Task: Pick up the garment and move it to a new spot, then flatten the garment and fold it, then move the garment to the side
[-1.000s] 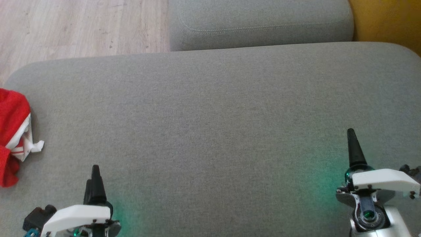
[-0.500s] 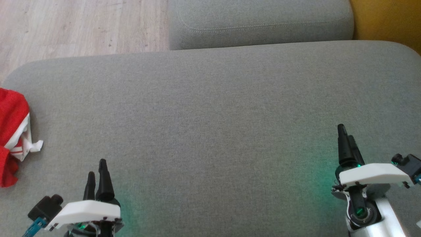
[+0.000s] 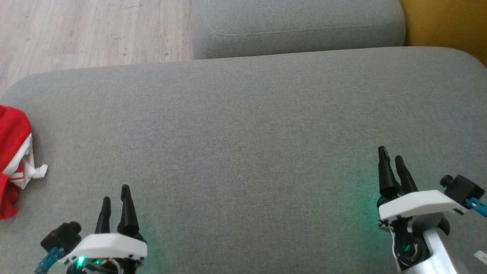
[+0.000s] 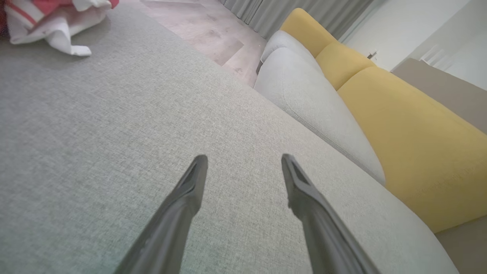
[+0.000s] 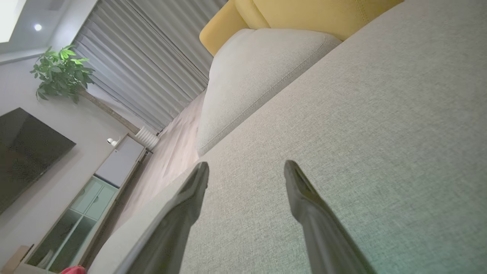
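The garment [image 3: 13, 160], red with white trim, lies bunched at the left edge of the grey couch seat [image 3: 243, 152], partly cut off by the picture's edge; it also sits at the top left of the left wrist view [image 4: 49, 19]. My left gripper [image 3: 115, 193] hovers open over the seat's near left, well to the right of the garment and apart from it, with nothing between its fingers [image 4: 243, 160]. Over the near right of the seat, my right gripper [image 3: 391, 153] is open and empty too [image 5: 245, 165].
A second grey cushion [image 3: 296, 26] lies beyond the seat's far edge, with yellow cushions [image 4: 399, 125] to its right. Wooden floor [image 3: 87, 30] runs off the far left. The right wrist view takes in curtains, a plant [image 5: 61, 72] and a TV cabinet.
Both grippers have rolled at the wrist, so two separate fingers now show on each instead of one. The right gripper has drifted left. The garment lies still.
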